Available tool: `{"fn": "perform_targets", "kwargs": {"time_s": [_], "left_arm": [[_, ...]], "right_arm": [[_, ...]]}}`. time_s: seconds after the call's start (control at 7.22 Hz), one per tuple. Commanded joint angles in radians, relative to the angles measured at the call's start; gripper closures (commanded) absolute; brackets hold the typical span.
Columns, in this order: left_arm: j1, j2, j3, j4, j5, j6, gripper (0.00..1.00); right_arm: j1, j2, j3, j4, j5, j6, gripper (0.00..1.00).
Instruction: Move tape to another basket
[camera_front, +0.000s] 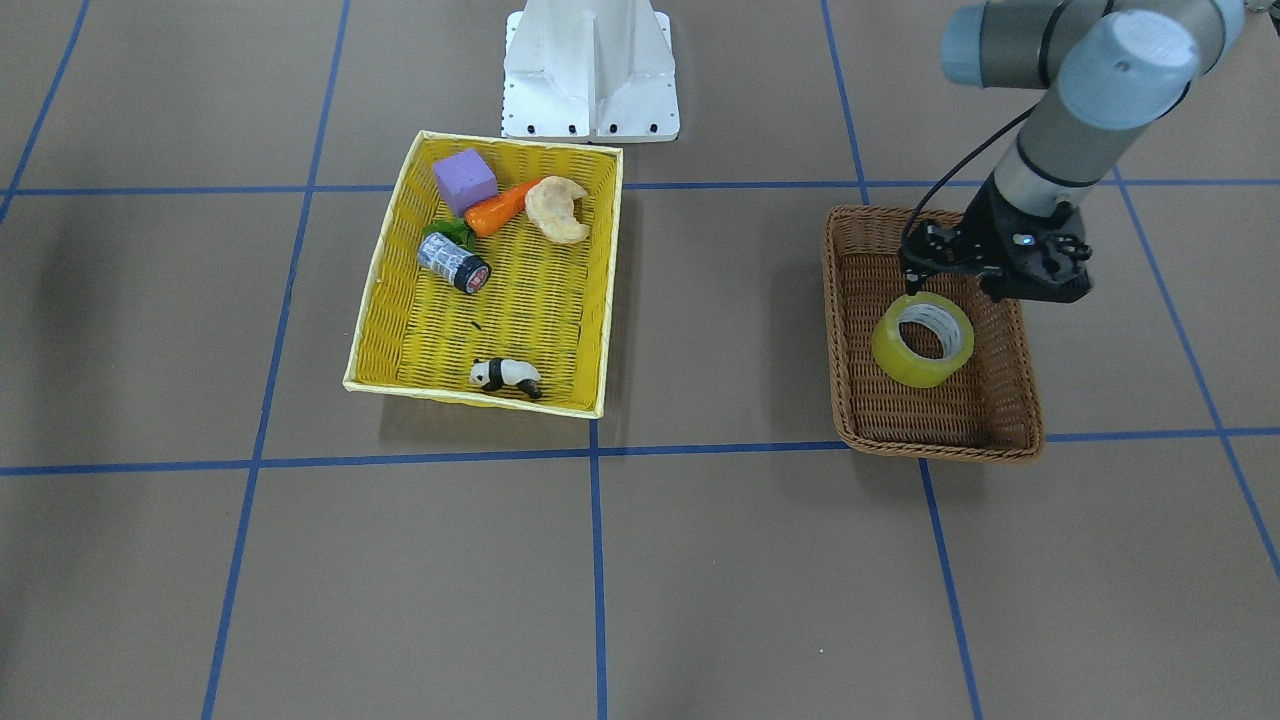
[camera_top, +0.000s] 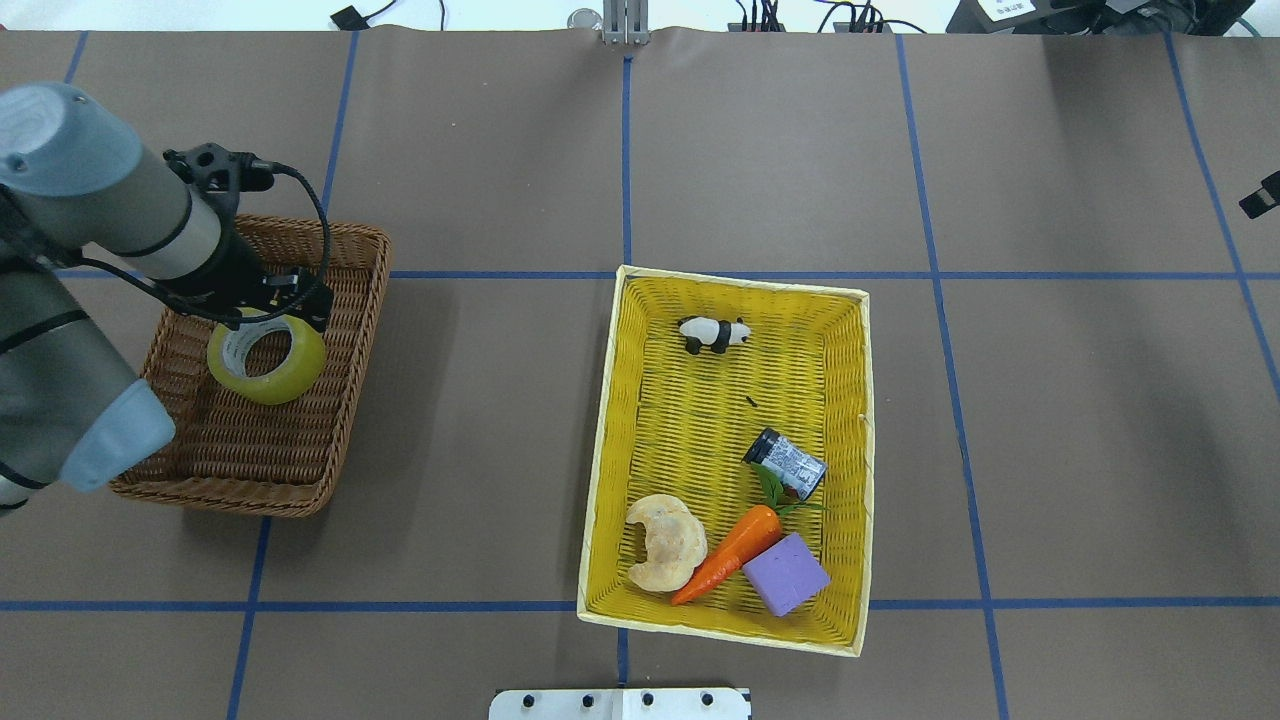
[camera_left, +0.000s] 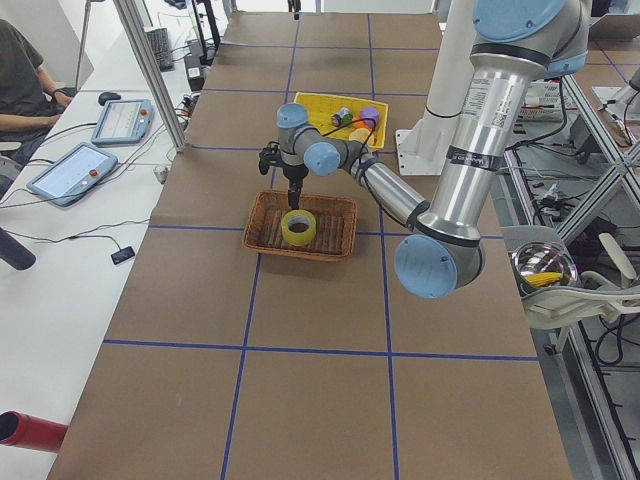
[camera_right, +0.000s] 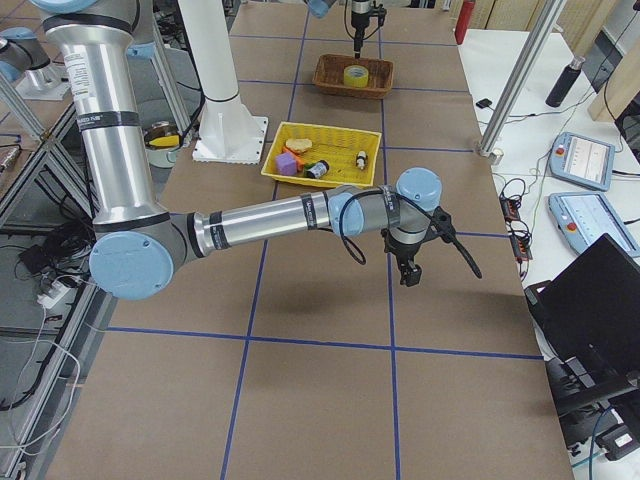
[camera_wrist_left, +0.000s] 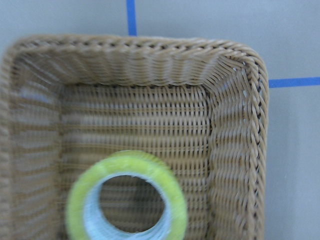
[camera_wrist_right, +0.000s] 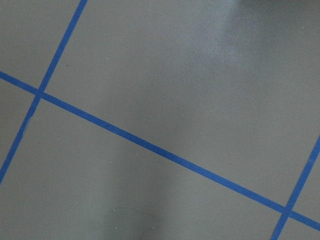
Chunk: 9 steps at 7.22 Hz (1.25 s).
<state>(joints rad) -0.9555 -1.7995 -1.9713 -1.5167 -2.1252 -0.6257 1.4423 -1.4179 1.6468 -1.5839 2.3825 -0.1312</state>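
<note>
The tape (camera_front: 905, 370), a yellow roll with a grey-white core, is inside the brown wicker basket (camera_front: 940, 440) on the robot's left side. My left gripper (camera_front: 915, 290) hangs open above the basket. The overhead view shows the gripper (camera_top: 275, 312) over the roll (camera_top: 270, 388) in the basket (camera_top: 250, 470). The left wrist view shows the roll (camera_wrist_left: 175, 200) close below, over the basket floor (camera_wrist_left: 235, 140); no fingers show there. My right gripper (camera_right: 410, 275) hangs over bare table; I cannot tell whether it is open.
A bright yellow basket (camera_front: 385, 300) in the table's middle holds a purple block (camera_front: 464, 180), a carrot (camera_front: 498, 208), a pastry (camera_front: 556, 208), a small grey can (camera_front: 452, 262) and a panda figure (camera_front: 506, 376). The white robot base (camera_front: 590, 70) stands behind it.
</note>
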Motion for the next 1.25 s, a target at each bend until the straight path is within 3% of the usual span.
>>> {"fn": "perform_targets", "kwargs": {"time_s": [0.0,0.28,0.42,0.83,1.11], "left_arm": [[-0.202,0.038,-0.006,0.11,-0.005,0.348,0.02],[-0.423,0.04,0.206,0.102,-0.151,0.714,0.02],[-0.502,0.038,0.274,0.102,-0.156,0.824,0.02],[-0.522,0.072,0.287,0.104,-0.243,0.755,0.02],[-0.522,0.083,0.289,0.105,-0.24,0.761,0.02]], "right_arm": [[0.023,-0.054,0.042,-0.001,0.0,-0.001,0.0],[0.039,-0.076,0.057,-0.014,-0.002,-0.001,0.0],[0.052,-0.096,0.073,-0.019,-0.003,-0.001,0.0],[0.055,-0.136,0.119,-0.046,-0.022,-0.001,0.0],[0.063,-0.133,0.122,-0.051,-0.012,-0.001,0.0]]}}
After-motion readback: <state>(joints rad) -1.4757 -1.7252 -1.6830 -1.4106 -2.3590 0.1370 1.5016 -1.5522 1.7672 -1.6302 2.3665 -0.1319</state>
